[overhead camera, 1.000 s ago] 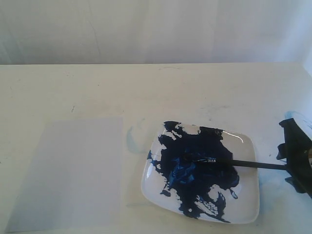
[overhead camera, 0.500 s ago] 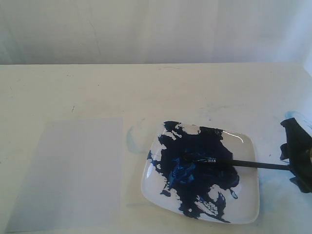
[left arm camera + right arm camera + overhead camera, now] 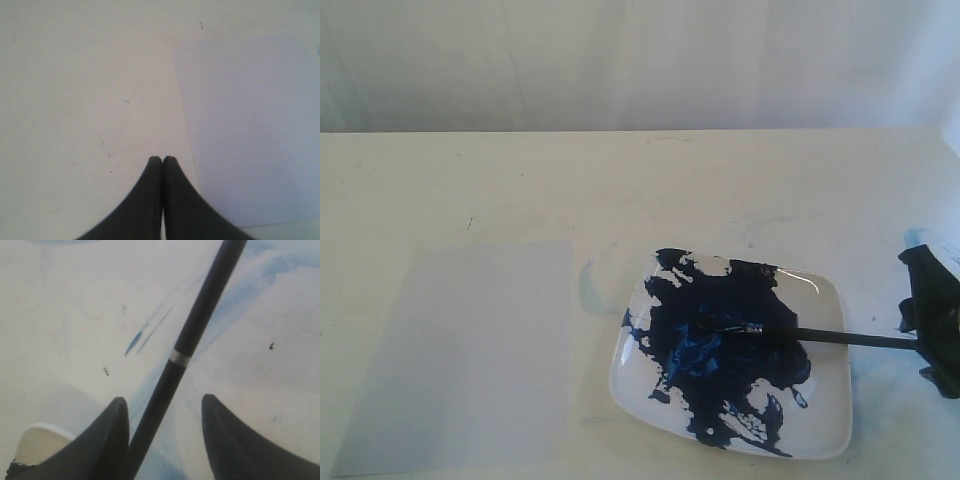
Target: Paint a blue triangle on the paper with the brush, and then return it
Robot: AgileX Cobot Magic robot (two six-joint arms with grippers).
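Right hand (image 3: pixel 163 398) spread around the brush (image 3: pixel 200 310)
Handle touches one finger, unclamped; left hand (image 3: pixel 162 158) clenched empty beside the paper (image 3: pixel 250 125).

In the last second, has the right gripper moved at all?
Yes, slightly. The right gripper has drawn back toward the right edge of the exterior view, away from the plate; the brush lies unmoved.

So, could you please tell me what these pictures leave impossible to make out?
Right wrist view: whether the right pincer touches the long black-handled paintbrush; the handle's end runs behind one finger and off the frame.
Exterior view: the brush's bristles, lost against the dark-blue paint on the glossy white square plate.
Exterior view: most of the right pincer, cut by the frame edge; the left pincer is outside it altogether.
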